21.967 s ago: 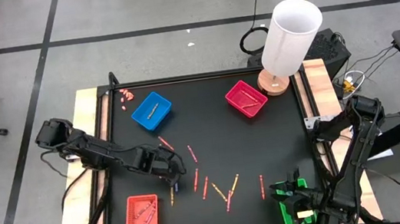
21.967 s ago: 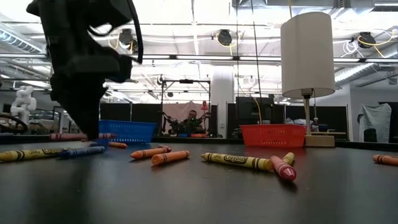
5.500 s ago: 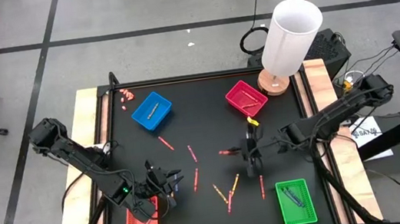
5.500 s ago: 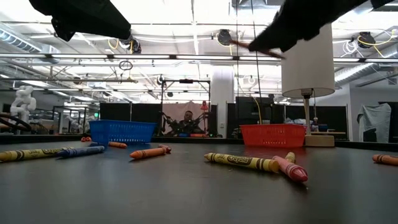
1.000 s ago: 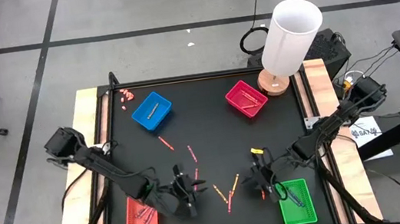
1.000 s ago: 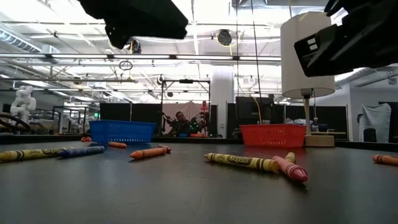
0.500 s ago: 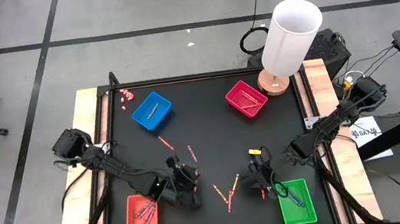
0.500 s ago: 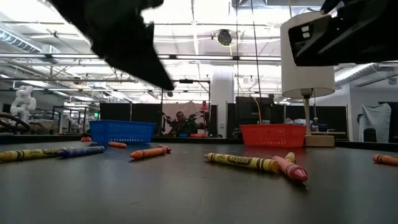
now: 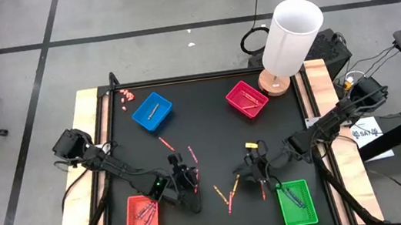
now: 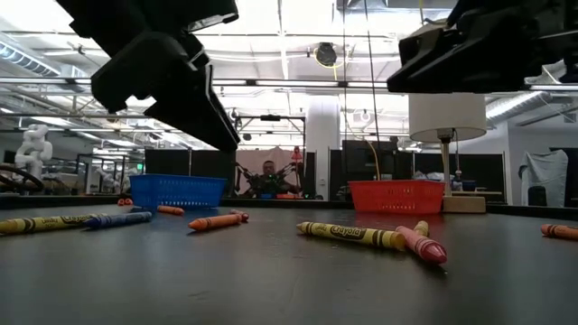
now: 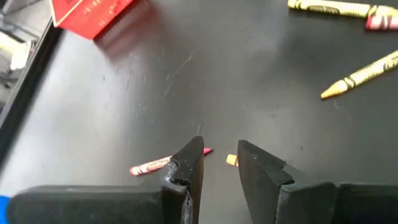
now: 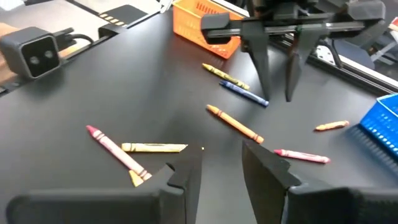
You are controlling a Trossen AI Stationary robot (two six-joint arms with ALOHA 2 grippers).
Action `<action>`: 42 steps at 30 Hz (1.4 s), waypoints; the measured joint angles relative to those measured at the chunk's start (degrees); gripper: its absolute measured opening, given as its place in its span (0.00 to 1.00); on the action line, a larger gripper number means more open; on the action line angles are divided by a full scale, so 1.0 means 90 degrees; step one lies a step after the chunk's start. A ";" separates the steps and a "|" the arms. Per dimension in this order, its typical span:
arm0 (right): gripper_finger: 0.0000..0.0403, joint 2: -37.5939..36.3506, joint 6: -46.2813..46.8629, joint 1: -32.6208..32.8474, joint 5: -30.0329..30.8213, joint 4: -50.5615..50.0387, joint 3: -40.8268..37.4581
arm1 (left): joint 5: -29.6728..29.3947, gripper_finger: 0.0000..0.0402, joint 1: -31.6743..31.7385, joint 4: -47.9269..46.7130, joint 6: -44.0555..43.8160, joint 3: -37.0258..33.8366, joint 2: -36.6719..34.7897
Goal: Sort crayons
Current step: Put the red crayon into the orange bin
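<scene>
Black and matte, the bench (image 9: 208, 111) sits in a big workshop, with a white lamp (image 9: 291, 37) at its far right corner and a tray towards each corner, so each colour group seems to have its own place to go. The loose crayons (image 9: 227, 193) lie scattered across the middle and near side, a pink one (image 9: 191, 154) and a red one (image 9: 165, 143) farther back.

The left hand (image 9: 182, 175) hangs low over the near middle, its fingers (image 11: 189, 163) slightly apart and holding nothing; from its own camera a pink crayon (image 11: 152, 165) lies just beside one fingertip and an orange tip (image 11: 231, 160) shows in the gap, so I'd guess it is lining up a pick. The right hand (image 9: 248, 170) hovers near the yellow and pink pair, fingers (image 12: 186, 169) also a little apart and empty, probably choosing its next piece.

In the trays: the blue tray (image 9: 152, 111) holds one crayon, the magenta tray (image 9: 247, 98) at least one, the red tray (image 9: 141, 218) a few, and the green tray (image 9: 296, 202) a couple of dark ones. Their exact colours I can't make out. Sorting looks partly done, with several crayons still on the bench.
</scene>
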 joint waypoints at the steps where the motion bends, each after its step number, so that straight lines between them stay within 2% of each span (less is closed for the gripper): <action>1: 0.25 0.0000 0.0000 -0.0032 0.0000 -0.0002 0.0000 | 0.0000 0.25 0.0000 0.0001 0.0016 -0.0001 0.0000; 5: 0.25 0.0000 0.0000 -0.0126 0.0001 0.0000 0.0000 | 0.0003 0.25 0.0002 -0.0028 0.0088 -0.0002 0.0000; 10: 0.25 0.0000 0.0000 -0.0169 0.0001 -0.0002 0.0000 | -0.0071 0.25 0.0113 -0.0361 0.0799 -0.0010 0.0000; 13: 0.25 0.0000 0.0000 -0.0169 -0.0001 -0.0002 0.0000 | -0.0056 0.25 0.0345 -0.0387 0.1571 -0.0010 0.0000; 18: 0.25 0.0000 -0.0041 -0.0169 -0.0001 -0.0002 0.0000 | 0.1147 0.25 0.0911 -0.0519 0.3007 -0.0010 0.0002; 26: 0.25 0.0000 -0.0045 -0.0168 -0.0001 -0.0008 0.0000 | 0.2370 0.25 0.1797 -0.0578 0.4939 -0.0010 0.0002; 29: 0.25 0.0000 -0.0049 -0.0169 -0.0001 -0.0056 0.0000 | 0.2476 0.25 0.2130 -0.0627 0.5559 -0.0010 0.0002; 34: 0.25 0.0000 -0.0070 -0.0191 -0.0004 -0.0055 0.0000 | 0.2902 0.25 0.2666 -0.0625 0.5998 -0.0010 0.0002; 42: 0.25 0.0000 0.0136 -0.0199 -0.0004 -0.0229 0.0000 | 0.3040 0.25 0.2716 -0.0670 0.6172 -0.0010 0.0002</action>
